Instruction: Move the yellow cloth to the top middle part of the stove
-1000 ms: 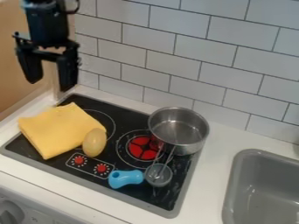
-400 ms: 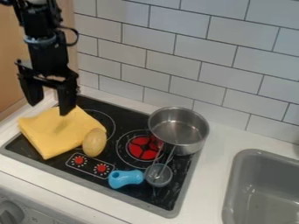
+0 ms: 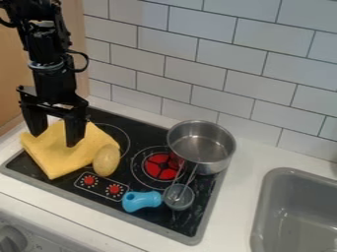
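camera view: gripper (image 3: 54, 140) hangs over yellow cloth (image 3: 60, 163), jaws spread, nothing gripped, likely so they can straddle a fold and pinch it. cloth lies on left part of stove (image 3: 146, 131). can't tell if tips touch it. oval toy (image 3: 106, 160) sits against cloth's right edge, could get dragged, so lift first. pot (image 3: 201, 141) at back right probably limits placement room.
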Controlling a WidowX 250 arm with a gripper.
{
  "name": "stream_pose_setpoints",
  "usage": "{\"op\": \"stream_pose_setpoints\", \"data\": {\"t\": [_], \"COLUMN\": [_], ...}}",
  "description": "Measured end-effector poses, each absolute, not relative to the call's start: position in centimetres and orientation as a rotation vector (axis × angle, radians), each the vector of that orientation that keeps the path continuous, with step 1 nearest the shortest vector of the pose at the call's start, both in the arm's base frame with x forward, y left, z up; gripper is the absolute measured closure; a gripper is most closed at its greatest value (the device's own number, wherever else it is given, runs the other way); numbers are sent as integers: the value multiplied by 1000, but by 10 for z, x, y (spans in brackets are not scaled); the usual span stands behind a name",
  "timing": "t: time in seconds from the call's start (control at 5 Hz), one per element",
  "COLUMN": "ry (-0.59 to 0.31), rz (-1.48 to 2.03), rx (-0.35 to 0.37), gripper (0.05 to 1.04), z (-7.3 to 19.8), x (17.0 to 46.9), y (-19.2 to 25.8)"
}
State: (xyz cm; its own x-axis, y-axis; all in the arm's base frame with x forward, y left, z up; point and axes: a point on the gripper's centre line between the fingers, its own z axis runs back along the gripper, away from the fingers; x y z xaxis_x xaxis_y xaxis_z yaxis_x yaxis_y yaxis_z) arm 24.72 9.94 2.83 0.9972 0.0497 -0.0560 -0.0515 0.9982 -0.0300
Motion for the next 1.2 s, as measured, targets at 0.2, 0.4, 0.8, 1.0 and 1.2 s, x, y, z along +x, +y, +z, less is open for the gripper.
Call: {"op": "stream_pose_setpoints", "data": {"t": [0.2,0.4,0.8,1.0,1.2], "ry": [87,95,115,116,133], "rz": [50,48,50,46,25], "rx": [-34,-39,-42,-39,-25], "gripper": [85,85,85,85,85], "z": [18,8,1,1,1], "x": [244,245,248,251,259], "y": [100,100,103,103,101]}}
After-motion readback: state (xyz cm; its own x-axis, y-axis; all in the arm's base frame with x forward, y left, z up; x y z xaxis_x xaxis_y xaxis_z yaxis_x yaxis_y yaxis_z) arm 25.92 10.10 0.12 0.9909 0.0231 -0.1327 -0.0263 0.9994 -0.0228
